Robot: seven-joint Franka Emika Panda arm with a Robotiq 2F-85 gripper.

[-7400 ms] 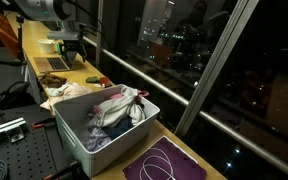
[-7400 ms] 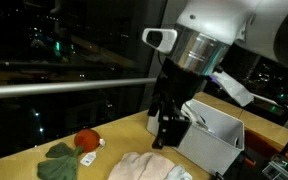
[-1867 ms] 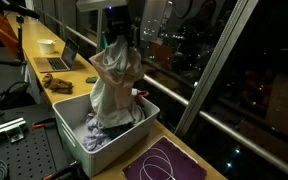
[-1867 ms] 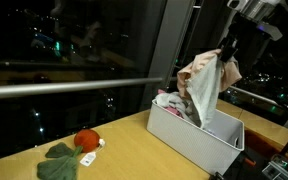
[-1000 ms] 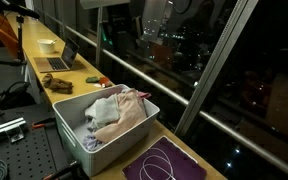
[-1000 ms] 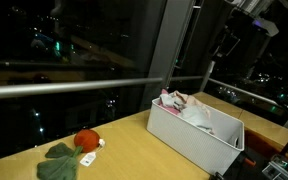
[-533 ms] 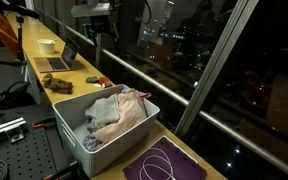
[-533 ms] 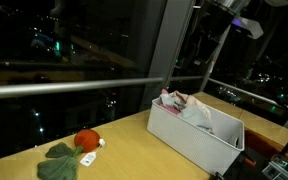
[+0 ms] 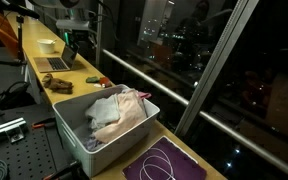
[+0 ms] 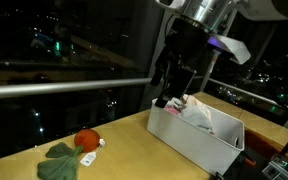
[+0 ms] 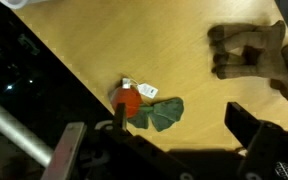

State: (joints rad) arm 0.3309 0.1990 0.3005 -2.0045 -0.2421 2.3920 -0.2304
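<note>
Exterior view: gripper (image 9: pixel 72 42) hung over the table (image 9: pixel 29 40), near the bin of clothes; red plush toy (image 9: pixel 96 79) lay apart.
Exterior view: gripper (image 10: pixel 168 98) hovered near the bin's end; red plush toy (image 10: pixel 84 140) lay on the tabletop, apart.
Wrist view: fingers (image 11: pixel 69 155) were spread wide, nothing between them; red plush toy (image 11: pixel 134 103) lay below, near the table edge; brown plush (image 11: pixel 249 50) lay well apart.

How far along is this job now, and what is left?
Done: the cloths lie in the white bin. In hand: nothing; the gripper hangs over the table with jaws open and empty. Left: the red and green toy and the brown soft item lie on the table, outside the bin.
</note>
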